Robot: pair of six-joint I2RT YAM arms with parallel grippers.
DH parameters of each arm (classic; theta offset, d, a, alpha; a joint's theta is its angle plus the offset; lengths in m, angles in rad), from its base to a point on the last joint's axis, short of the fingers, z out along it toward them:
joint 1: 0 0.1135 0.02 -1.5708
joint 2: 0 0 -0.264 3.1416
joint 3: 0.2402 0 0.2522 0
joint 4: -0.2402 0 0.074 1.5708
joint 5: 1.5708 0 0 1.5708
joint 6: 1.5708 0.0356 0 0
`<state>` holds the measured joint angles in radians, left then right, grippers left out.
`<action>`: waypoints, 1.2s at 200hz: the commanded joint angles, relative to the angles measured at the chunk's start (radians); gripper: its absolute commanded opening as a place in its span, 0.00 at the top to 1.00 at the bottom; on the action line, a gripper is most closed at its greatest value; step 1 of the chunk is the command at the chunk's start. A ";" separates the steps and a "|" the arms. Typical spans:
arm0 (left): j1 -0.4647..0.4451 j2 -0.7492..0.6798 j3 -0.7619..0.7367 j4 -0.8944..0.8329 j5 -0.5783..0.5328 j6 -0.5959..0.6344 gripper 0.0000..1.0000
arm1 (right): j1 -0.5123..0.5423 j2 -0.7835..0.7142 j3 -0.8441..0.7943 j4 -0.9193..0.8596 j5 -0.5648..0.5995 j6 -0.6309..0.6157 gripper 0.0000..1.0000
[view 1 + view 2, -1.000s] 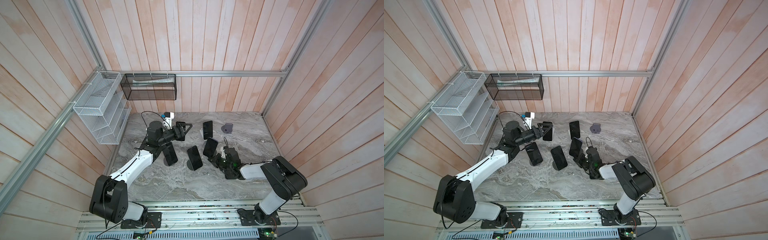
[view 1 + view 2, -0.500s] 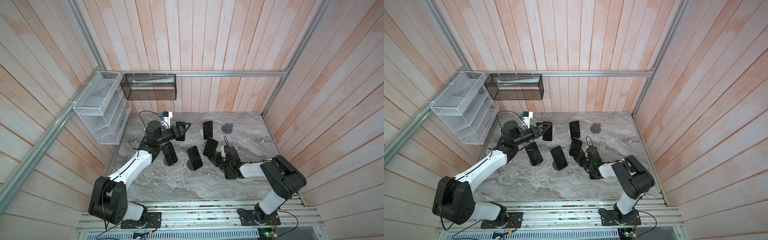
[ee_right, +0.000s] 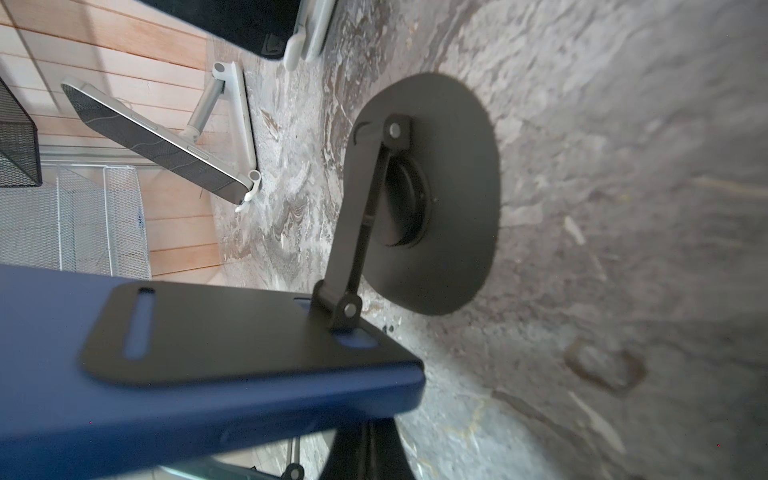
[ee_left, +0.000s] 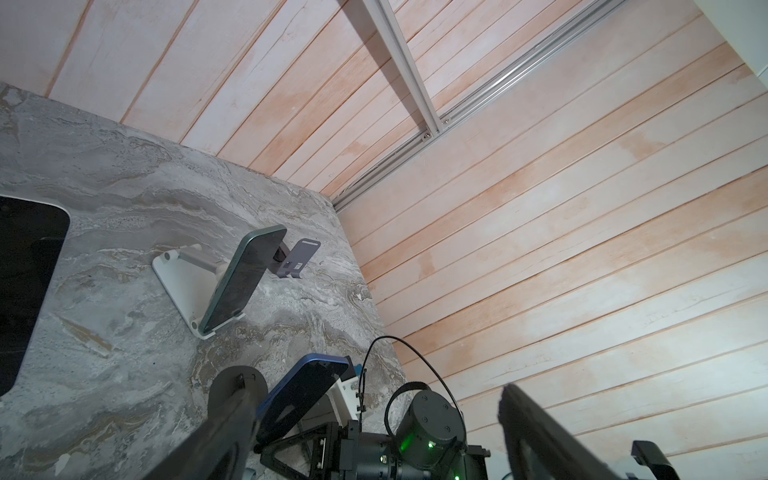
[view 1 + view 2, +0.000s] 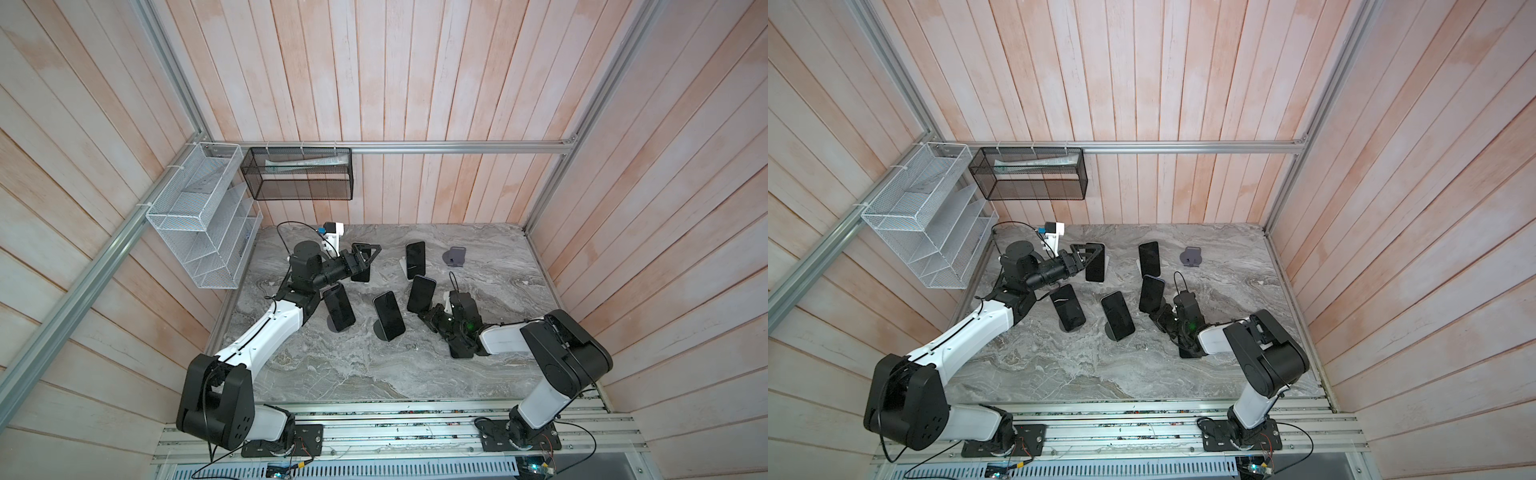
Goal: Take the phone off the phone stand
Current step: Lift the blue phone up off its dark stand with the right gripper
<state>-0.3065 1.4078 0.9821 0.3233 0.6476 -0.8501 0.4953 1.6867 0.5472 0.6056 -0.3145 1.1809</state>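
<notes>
Right wrist view is too close to catch it, but in both top views a dark flat slab (image 5: 460, 352) lies nearest the arm bases on the marble table (image 5: 374, 374), partly under the right arm. It may be a phone laid down, but too much is hidden to say. Just behind it the right gripper (image 5: 430, 319) is at the foot of a black stand (image 3: 457, 166) that has a round base. Its jaws are fully closed and nothing shows pinched between them. I cannot tell whether it touches the stand or the phone. The blue phone (image 3: 208, 411) leans on that stand's plate. Level with it, toward the left, a dark phone (image 5: 340, 306) and a second dark phone (image 5: 388, 314) are each propped on a round-based stand, untouched. Further back the left gripper (image 5: 371, 258) hangs high above the table, only overlapping the back-left phone (image 5: 1095, 266) in the top views, jaws spread wide and empty. In the left wrist view the fingers (image 4: 540, 436) stand apart with no phone between them. That phone rests on a white arm stand (image 3: 203, 104), its bottom edge in the lip. Beyond it a green phone (image 4: 245, 274) sits on its own white stand (image 4: 178, 286), then an empty grey stand (image 5: 456, 258) near the back wall. My read on progress: approach only. The likely target is the blue phone, which is seated on its stand. Grasp, lift clear and set-down are all left to do.
</notes>
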 commanded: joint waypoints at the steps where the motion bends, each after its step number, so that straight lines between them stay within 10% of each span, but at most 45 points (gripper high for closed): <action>1: 0.006 -0.022 0.015 0.031 0.004 -0.006 0.07 | -0.015 -0.007 0.012 -0.044 0.024 -0.023 1.00; 156: 0.006 -0.013 0.014 0.037 0.007 -0.010 0.07 | -0.066 -0.213 0.028 -0.286 0.061 -0.186 0.93; 191: 0.005 -0.010 0.020 0.030 0.018 -0.009 0.07 | -0.063 -0.391 0.083 -0.584 0.169 -0.372 0.77; 240: -0.062 0.004 0.044 -0.035 -0.005 0.056 0.07 | -0.064 -0.463 0.339 -0.886 0.217 -0.715 0.21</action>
<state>-0.3229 1.4078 0.9878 0.3222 0.6479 -0.8459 0.4332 1.2434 0.7647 -0.0849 -0.1459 0.7006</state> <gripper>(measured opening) 0.934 0.703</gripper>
